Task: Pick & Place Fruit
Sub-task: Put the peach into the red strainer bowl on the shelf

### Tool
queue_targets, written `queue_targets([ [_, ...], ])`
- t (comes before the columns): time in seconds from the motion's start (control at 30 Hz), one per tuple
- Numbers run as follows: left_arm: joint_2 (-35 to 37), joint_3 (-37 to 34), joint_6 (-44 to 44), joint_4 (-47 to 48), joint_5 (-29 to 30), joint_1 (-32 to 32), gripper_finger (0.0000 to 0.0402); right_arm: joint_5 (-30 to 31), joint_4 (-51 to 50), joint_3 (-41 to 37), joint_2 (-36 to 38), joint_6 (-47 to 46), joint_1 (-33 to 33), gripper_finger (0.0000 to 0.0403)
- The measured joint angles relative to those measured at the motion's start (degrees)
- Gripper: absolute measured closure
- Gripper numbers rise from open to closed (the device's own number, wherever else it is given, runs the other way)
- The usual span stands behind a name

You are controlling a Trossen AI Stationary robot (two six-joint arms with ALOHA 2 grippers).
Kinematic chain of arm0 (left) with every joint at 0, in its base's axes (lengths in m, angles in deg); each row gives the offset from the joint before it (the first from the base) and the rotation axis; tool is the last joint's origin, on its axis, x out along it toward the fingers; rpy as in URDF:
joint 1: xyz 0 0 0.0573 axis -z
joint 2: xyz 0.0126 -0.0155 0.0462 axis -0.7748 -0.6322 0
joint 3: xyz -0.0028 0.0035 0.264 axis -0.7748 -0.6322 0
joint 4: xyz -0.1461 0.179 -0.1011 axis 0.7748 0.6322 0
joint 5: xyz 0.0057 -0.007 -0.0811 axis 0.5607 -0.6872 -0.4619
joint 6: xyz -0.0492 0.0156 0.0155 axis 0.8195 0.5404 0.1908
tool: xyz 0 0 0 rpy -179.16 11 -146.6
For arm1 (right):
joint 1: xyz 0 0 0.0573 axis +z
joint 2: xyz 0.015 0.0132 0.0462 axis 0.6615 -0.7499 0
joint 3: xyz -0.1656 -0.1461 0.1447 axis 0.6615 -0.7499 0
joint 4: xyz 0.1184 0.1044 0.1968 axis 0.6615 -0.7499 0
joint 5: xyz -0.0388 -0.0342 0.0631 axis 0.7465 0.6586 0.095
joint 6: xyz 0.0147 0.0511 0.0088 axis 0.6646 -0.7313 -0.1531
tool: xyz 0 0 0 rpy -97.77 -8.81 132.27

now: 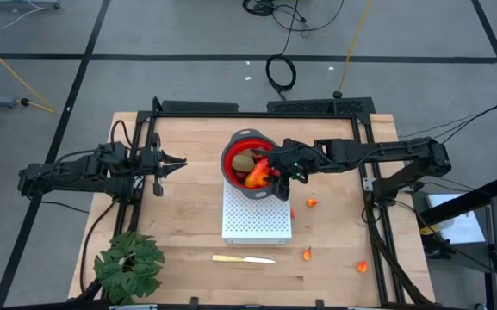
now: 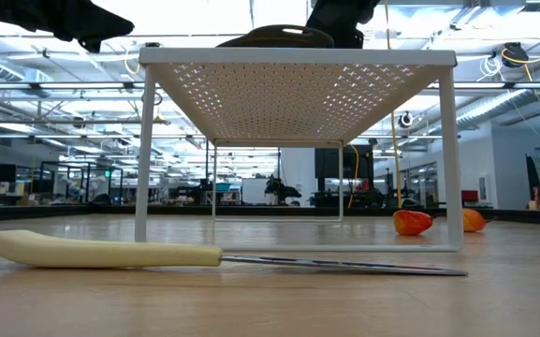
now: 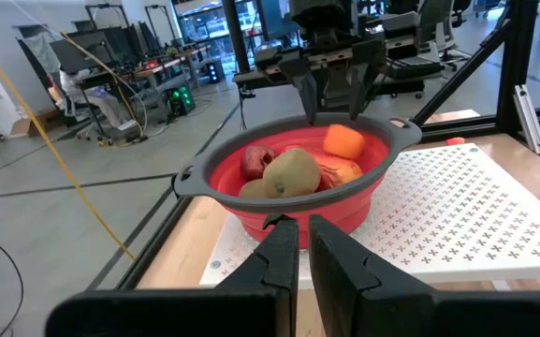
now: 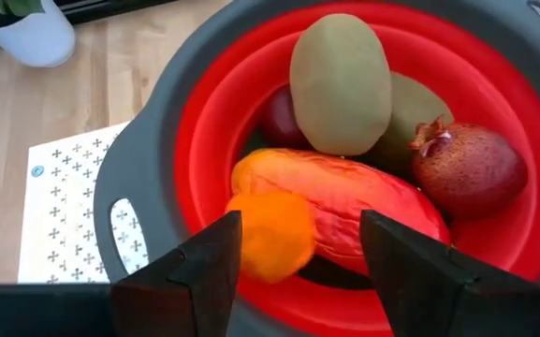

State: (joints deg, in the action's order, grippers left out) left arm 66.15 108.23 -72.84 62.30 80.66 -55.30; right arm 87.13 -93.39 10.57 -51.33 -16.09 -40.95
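Knife [image 2: 110, 251] before white rack [image 2: 298, 58]

Overhead camera looking straight down on the whole table [image 1: 188, 146], low camera at tabletop height by the six o'clock edge, facing twelve o'clock, both wrist cameras close on the red bowl [image 3: 293, 192], shared with the overhead view.

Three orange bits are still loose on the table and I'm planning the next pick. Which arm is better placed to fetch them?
Probably the right. Its gripper hangs open over the red bowl, and the orange bits lie on that side. The left gripper waits shut, across the bowl from them.
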Motion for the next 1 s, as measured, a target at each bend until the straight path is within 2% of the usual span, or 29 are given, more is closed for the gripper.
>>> queue_targets([
  [0.13,0.0,0.0,0.2,0.0,0.0,0.0,0.0371,0.6,-0.1,-0.1,1.7,0.0,1.2,0.0205],
  [0.43,0.0,0.0,0.0,0.0,-0.1,0.0,0.0371,14.7,-3.4,0.0,5.8,-0.6,9.7,0.0287],
  [0.7,0.0,0.0,0.0,-0.2,0.0,0.0,0.0371,18.6,-13.0,-0.1,6.4,-6.0,15.8,0.0354],
  [0.87,0.0,0.0,0.0,-0.2,0.0,0.0,0.0371,21.3,-20.4,-0.1,6.4,-11.2,18.8,0.0375],
  [1.0,0.0,0.0,0.2,-0.6,0.0,0.0,0.0371,21.0,-25.4,-0.1,6.9,-14.1,20.4,0.0384],
])
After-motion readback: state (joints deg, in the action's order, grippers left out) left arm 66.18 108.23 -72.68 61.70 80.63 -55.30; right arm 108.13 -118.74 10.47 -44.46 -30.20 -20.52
